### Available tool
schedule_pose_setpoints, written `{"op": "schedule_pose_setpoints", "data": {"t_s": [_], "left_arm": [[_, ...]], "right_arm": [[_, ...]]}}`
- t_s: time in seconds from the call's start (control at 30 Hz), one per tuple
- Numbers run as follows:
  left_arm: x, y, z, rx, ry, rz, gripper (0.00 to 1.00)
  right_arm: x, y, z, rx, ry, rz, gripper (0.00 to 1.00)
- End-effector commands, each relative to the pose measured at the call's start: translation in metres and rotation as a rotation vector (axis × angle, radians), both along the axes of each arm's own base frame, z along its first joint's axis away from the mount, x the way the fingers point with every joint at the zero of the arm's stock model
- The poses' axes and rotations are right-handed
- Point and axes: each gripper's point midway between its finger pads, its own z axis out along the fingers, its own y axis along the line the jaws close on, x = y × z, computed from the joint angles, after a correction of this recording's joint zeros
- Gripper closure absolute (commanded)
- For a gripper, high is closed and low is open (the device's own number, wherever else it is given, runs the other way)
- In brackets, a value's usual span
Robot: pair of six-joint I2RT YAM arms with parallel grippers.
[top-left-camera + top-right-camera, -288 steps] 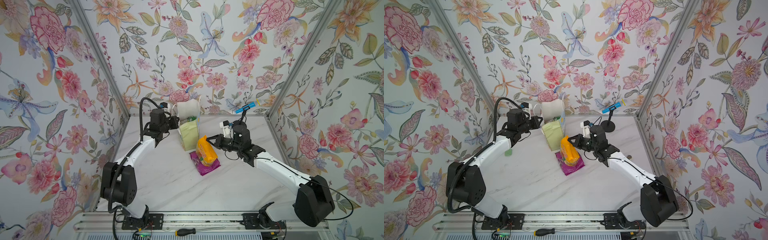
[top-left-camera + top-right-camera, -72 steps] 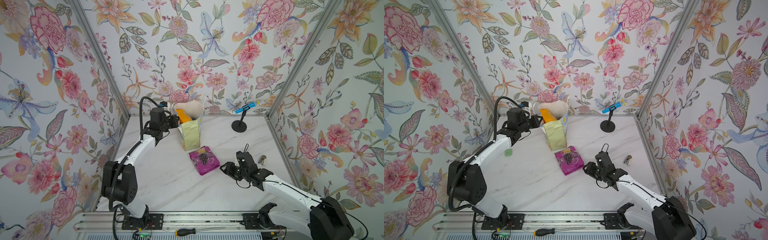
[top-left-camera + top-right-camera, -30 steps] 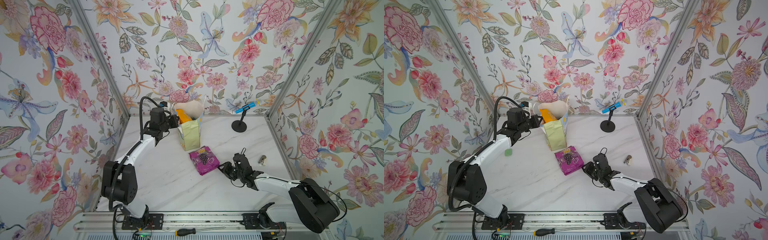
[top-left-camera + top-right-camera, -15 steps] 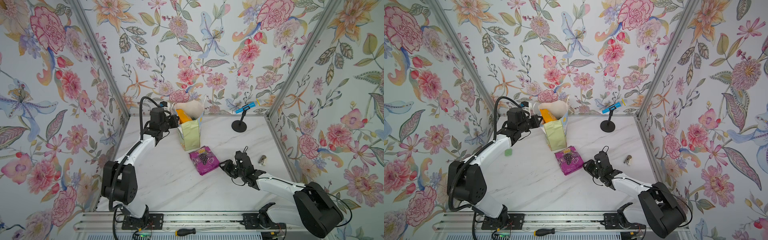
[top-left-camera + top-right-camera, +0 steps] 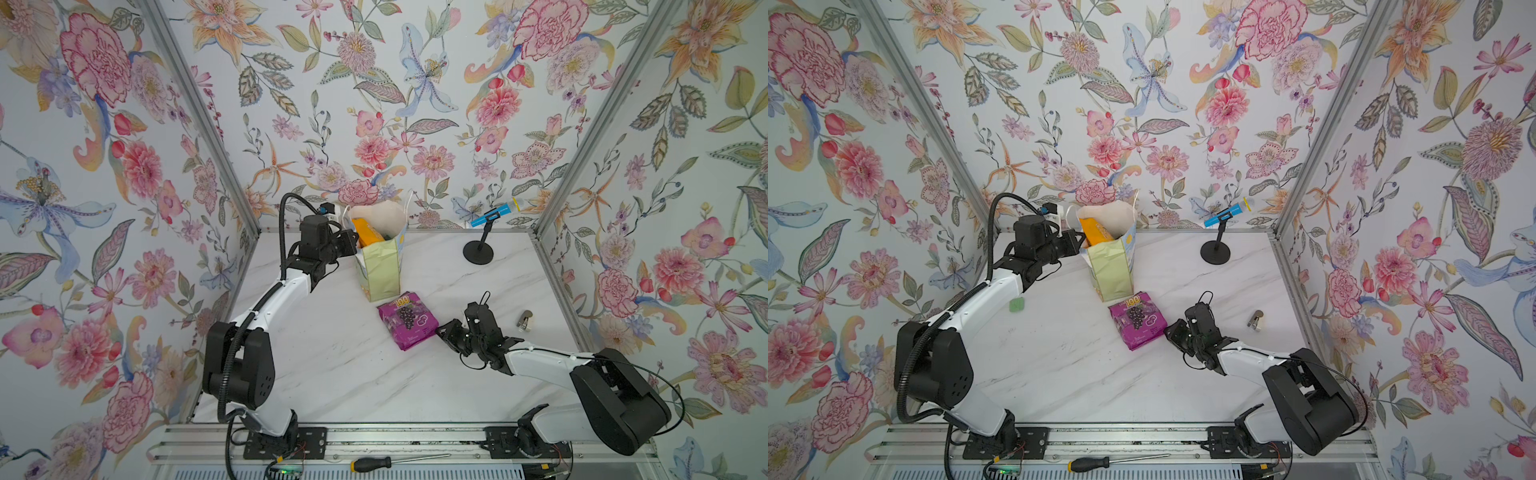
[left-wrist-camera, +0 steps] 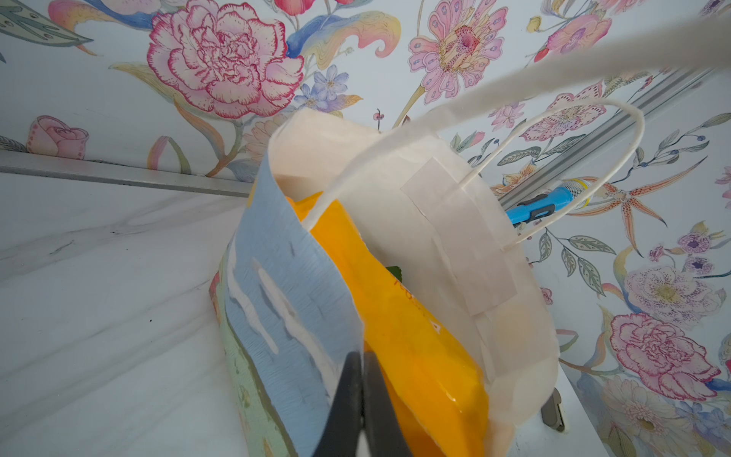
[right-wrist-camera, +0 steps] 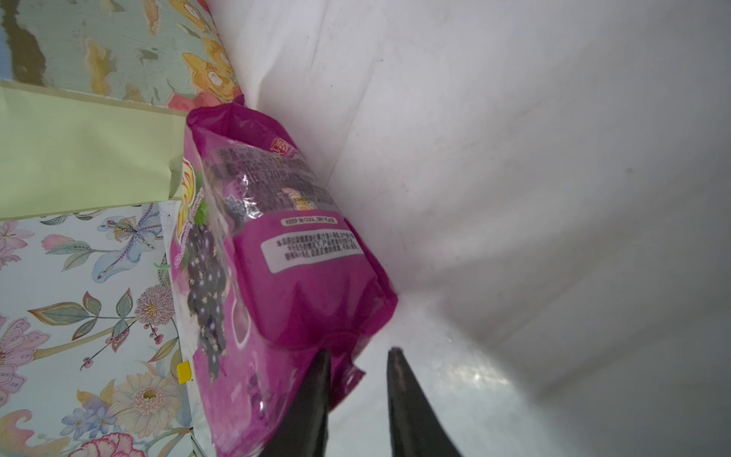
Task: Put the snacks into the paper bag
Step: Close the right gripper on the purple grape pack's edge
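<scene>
The right claw [image 7: 360, 350], narrowly parted, straddled the crimped end of the purple grape packet [image 5: 407, 320] on the marble counter [image 5: 332, 374] just beside the paper bag [image 5: 380, 270]. The left claw [image 6: 362, 356] pinched the bag's rim. Floral walls [image 5: 415, 124] enclosed the counter. The orange packet [image 5: 370, 237], earlier atop the purple one, stood inside the bag.

paper bag [image 5: 380, 266] is standing upright near the back wall, with an orange packet [image 5: 370, 237] poking out of its mouth. left gripper [image 5: 351, 241] is sitting at the bag's rim. purple grape packet [image 5: 407, 320] is lying flat on the table [image 5: 332, 365] just in front of the bag. right gripper [image 5: 442, 330] is sitting low, right at that packet's edge.
</scene>
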Motion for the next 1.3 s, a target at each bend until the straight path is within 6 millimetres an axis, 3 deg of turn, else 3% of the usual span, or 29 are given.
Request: {"op": "schedule_pose_setpoints", "data": {"t_s": [0.0,0.13,0.23,0.4,0.5,0.6,0.87,1.27], "left_arm": [[-0.002,-0.006,0.025,-0.025,-0.073,-0.037,1.00],[-0.002,-0.005,0.025,-0.023,-0.073,-0.035,1.00],[-0.002,-0.004,0.026,-0.023,-0.075,-0.033,1.00],[-0.003,-0.004,0.024,-0.021,-0.071,-0.033,1.00],[-0.002,-0.004,0.024,-0.019,-0.073,-0.032,1.00],[-0.002,-0.003,0.024,-0.019,-0.071,-0.031,1.00],[-0.002,-0.002,0.023,-0.023,-0.070,-0.029,1.00],[-0.002,-0.002,0.024,-0.029,-0.071,-0.028,1.00]], "right_arm": [[0.011,0.008,0.010,0.023,-0.038,0.012,0.73],[0.013,0.011,0.010,0.025,-0.041,0.015,0.83],[0.014,0.011,0.008,0.025,-0.038,0.013,0.99],[0.017,0.012,0.012,0.032,-0.052,0.008,1.00],[0.022,0.012,0.029,0.040,-0.098,0.006,1.00],[0.030,0.009,0.058,0.034,-0.163,-0.002,1.00],[0.054,0.008,0.176,-0.027,-0.452,0.014,1.00],[0.074,0.043,0.291,-0.032,-0.720,0.098,1.00]]}}
